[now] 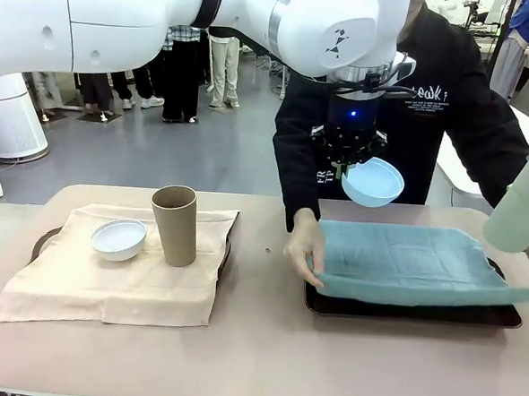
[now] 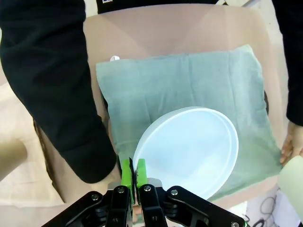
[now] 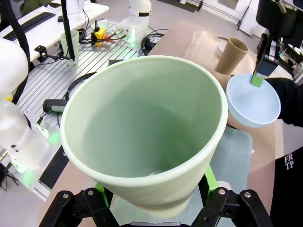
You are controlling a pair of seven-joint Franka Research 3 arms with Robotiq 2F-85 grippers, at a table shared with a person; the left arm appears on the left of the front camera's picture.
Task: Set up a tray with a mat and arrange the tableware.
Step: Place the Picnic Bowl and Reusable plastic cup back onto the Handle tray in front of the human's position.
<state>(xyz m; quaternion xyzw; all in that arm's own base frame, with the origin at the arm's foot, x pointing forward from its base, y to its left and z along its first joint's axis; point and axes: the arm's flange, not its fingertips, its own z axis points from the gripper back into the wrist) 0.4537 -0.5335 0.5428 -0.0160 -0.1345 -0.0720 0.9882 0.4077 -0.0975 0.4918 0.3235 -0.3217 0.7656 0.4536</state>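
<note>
Nearest on the counter [image 1: 264, 359] lies a beige mat [image 1: 107, 278] over the left tray [image 1: 42, 241], carrying a white bowl [image 1: 118, 238] and, just beside it, an upright tan cup [image 1: 175, 225]; that setting looks finished. To the right, a blue mat [image 1: 404, 260] drapes the second tray [image 1: 410, 310], its near edge stopping short of the front rim. The person's hand [image 1: 305, 245] pinches its left edge, probably to flatten it before anything lands. Above the mat, the left tool [image 1: 342, 167] is clamped shut on the rim of the blue bowl [image 1: 373, 182], holding it clear while the cloth is smoothed. At the right edge, the right tool [image 3: 154, 201] grips the green cup [image 1: 525, 203] with wide-set fingers round its sides, waiting in the air.
</note>
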